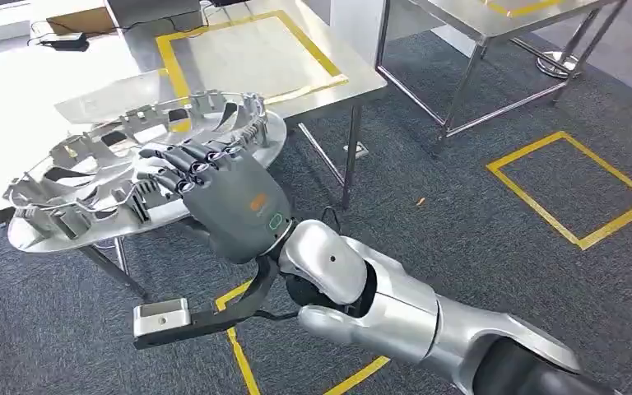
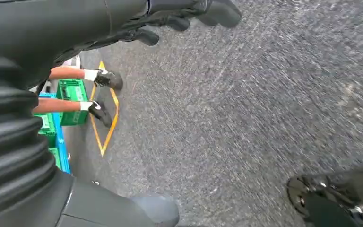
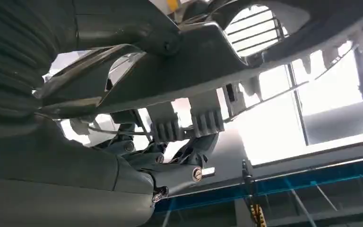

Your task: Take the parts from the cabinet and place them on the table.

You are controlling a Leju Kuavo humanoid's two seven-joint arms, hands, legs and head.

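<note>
A large round silver wheel cover (image 1: 90, 177), ribbed inner side up with clips and a wire ring, lies tilted over the front edge of the white table (image 1: 16, 90). My right hand (image 1: 230, 202) grips it at its near rim, fingers hooked over the inner ribs. In the right wrist view the cover (image 3: 203, 56) spans the picture just above the fingers (image 3: 170, 165). Whether the cover rests on the table or hangs above it I cannot tell. My left hand (image 2: 189, 16) hangs over the grey carpet, its fingers loosely stretched and holding nothing.
A yellow taped rectangle (image 1: 247, 49) marks the tabletop behind the cover. A black device (image 1: 66, 39) lies at the table's far side. A metal-framed table (image 1: 477, 25) stands far right, a taped floor square (image 1: 572, 189) near it. A person's shoes (image 2: 104, 80) stand by green crates (image 2: 71, 94).
</note>
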